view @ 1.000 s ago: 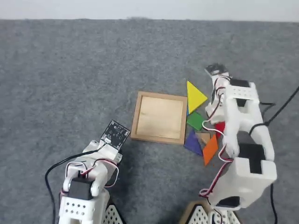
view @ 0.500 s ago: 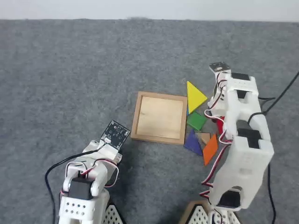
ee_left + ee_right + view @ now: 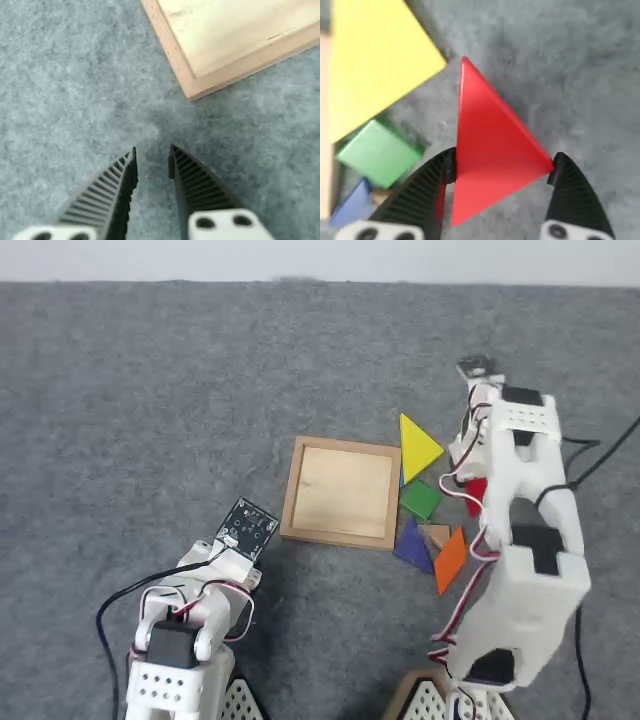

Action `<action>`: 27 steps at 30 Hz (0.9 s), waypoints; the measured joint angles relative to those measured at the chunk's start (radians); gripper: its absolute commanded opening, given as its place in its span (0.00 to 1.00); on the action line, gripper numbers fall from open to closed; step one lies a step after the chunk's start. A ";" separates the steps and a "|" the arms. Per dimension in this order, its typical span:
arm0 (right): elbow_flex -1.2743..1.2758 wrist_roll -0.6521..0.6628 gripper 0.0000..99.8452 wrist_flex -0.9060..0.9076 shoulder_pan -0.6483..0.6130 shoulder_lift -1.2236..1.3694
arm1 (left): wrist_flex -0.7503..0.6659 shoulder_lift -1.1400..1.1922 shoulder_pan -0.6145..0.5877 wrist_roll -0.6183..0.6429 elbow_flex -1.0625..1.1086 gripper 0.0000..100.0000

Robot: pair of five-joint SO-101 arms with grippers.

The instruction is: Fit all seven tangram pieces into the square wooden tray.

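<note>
The right pincer (image 3: 503,166) gripped the red triangle (image 3: 490,135) across its wide end (apex pointing away); the tray (image 3: 291,490) lay to the left of the yellow triangle (image 3: 370,60).

The right arm (image 3: 525,500) covers most of the flat red triangle (image 3: 477,490) in the high view. The square wooden tray (image 3: 225,45) and the flat yellow triangle (image 3: 370,65) run past wrist-view edges.
</note>
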 measured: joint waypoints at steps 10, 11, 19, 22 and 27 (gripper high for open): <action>0.000 -0.137 0.20 0.052 -0.210 -0.106 | 0.000 0.000 0.000 0.000 0.000 0.10; 0.000 -0.160 0.20 0.052 -0.247 -0.106 | 0.000 0.000 0.000 0.000 0.000 0.10; 0.000 -0.388 0.20 0.018 -0.503 -0.106 | 0.000 0.000 0.000 0.000 0.000 0.10; -0.005 -0.379 0.20 0.018 -0.494 -0.110 | 0.000 0.000 0.000 0.000 0.000 0.10; -0.066 -0.161 0.20 0.049 -0.278 -0.157 | 0.000 0.000 0.000 0.000 0.000 0.10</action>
